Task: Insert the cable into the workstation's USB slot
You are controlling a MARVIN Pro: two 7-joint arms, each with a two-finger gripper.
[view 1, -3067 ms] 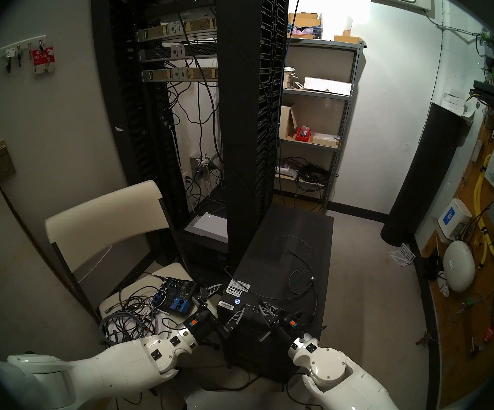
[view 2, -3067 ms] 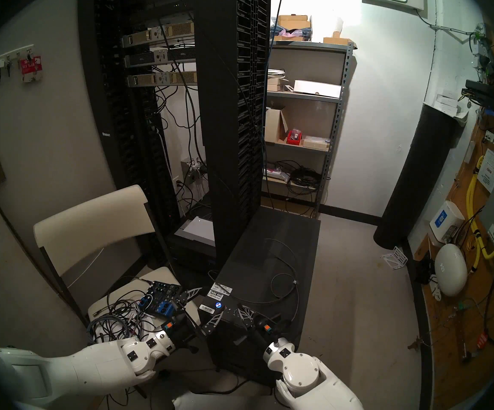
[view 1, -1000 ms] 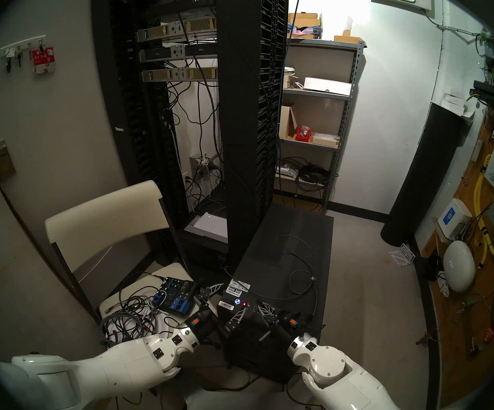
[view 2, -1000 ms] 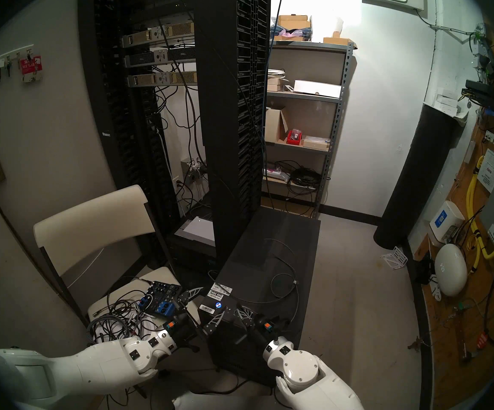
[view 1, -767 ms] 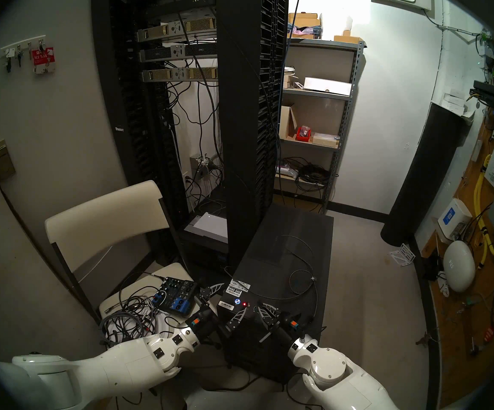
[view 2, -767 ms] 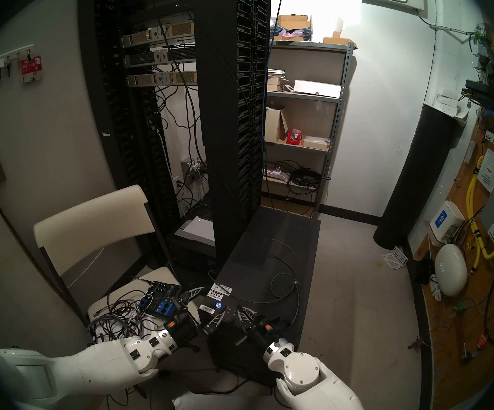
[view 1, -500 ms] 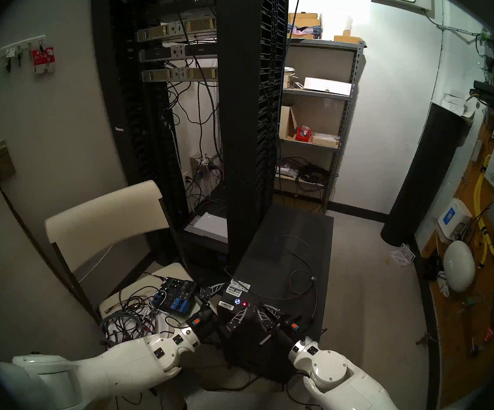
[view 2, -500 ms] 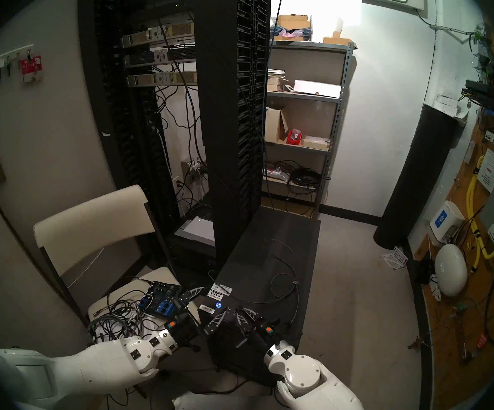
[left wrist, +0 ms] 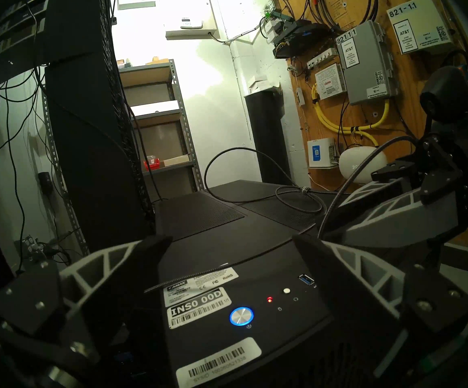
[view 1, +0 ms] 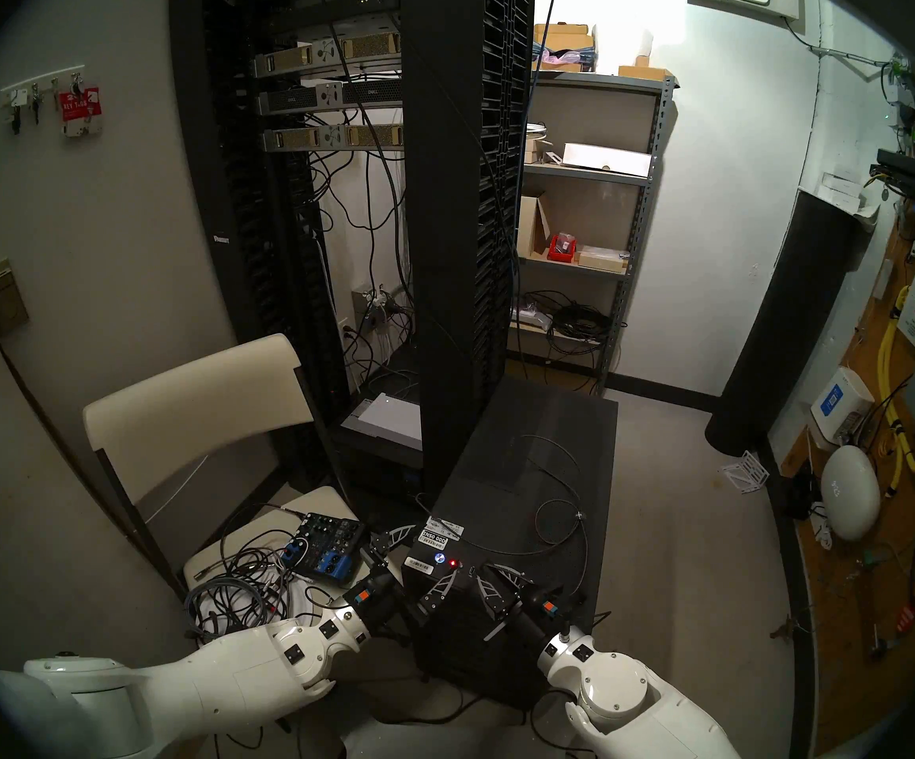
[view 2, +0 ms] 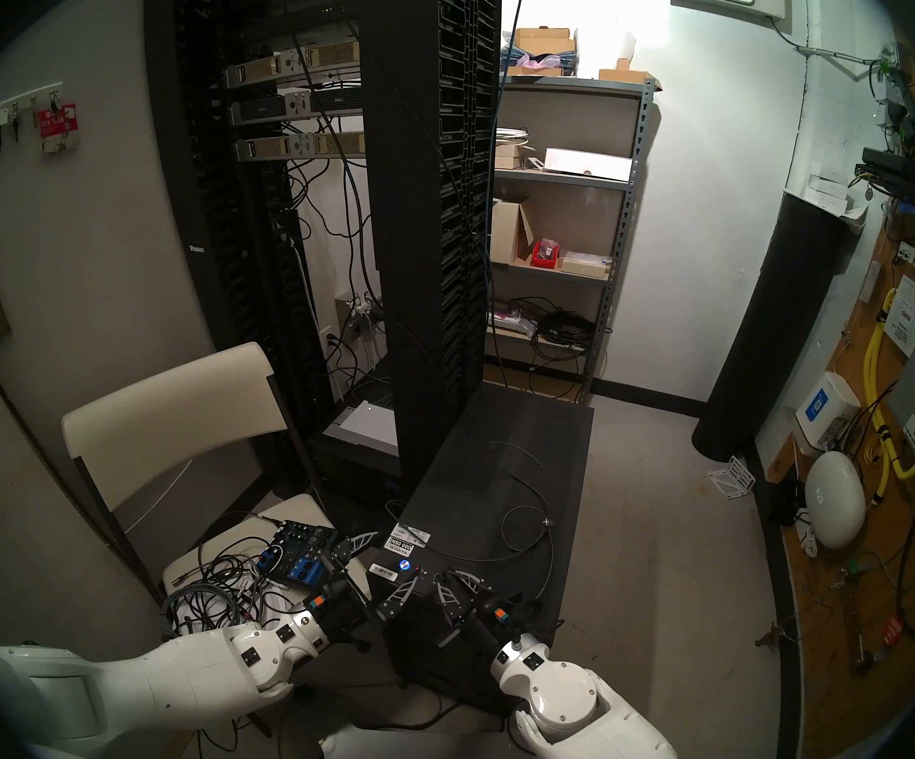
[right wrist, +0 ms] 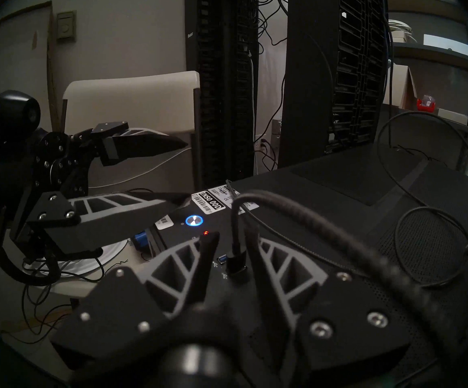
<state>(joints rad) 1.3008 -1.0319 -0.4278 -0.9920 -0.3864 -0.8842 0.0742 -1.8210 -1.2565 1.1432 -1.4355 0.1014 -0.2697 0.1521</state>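
The black workstation [view 1: 526, 467] lies under both grippers, with white barcode stickers, a blue-lit button [right wrist: 194, 220] and a red LED. The thin dark grey cable [view 1: 553, 503] loops over its top, with a silvery fitting [view 1: 579, 516] midway. The cable's black USB plug [right wrist: 238, 262] stands in a front-panel slot, beside a free blue slot [right wrist: 223, 258]. My right gripper [right wrist: 231, 236] is open, one finger on each side of the plug. My left gripper [left wrist: 232, 253] is open wide, straddling the workstation's front left corner [view 1: 417, 558].
A white chair [view 1: 198, 402] at the left holds a blue audio mixer [view 1: 326, 550] and a heap of thicker cords [view 1: 236, 582]. The tall black server rack [view 1: 444, 248] stands behind the workstation. A metal shelf [view 1: 636, 221] and a black cylinder [view 1: 783, 330] stand further right.
My right gripper's fingers have spread apart and the right arm has drawn back a little toward me. The plug stays in the slot. The left arm has not moved.
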